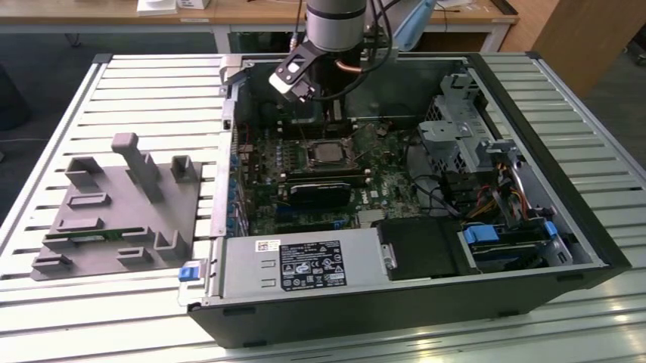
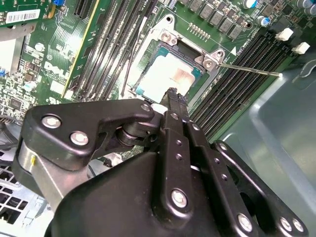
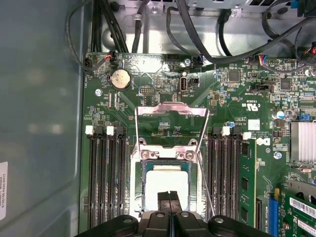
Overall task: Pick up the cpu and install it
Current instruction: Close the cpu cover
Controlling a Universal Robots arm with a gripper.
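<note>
Cpu (image 3: pixel 166 180) seated in open socket (image 3: pixel 134 190) inside case (image 1: pixel 404 321); jaws together over it.

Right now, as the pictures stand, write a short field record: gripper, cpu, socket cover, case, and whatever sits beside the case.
gripper: shut, empty, poised over the cpu
cpu: lying flat in the motherboard socket, metal top up
socket cover: swung open, off the cpu
computer case: side open, on a slatted table
grey fixture: on the table, at the exterior view's left of the case
</note>
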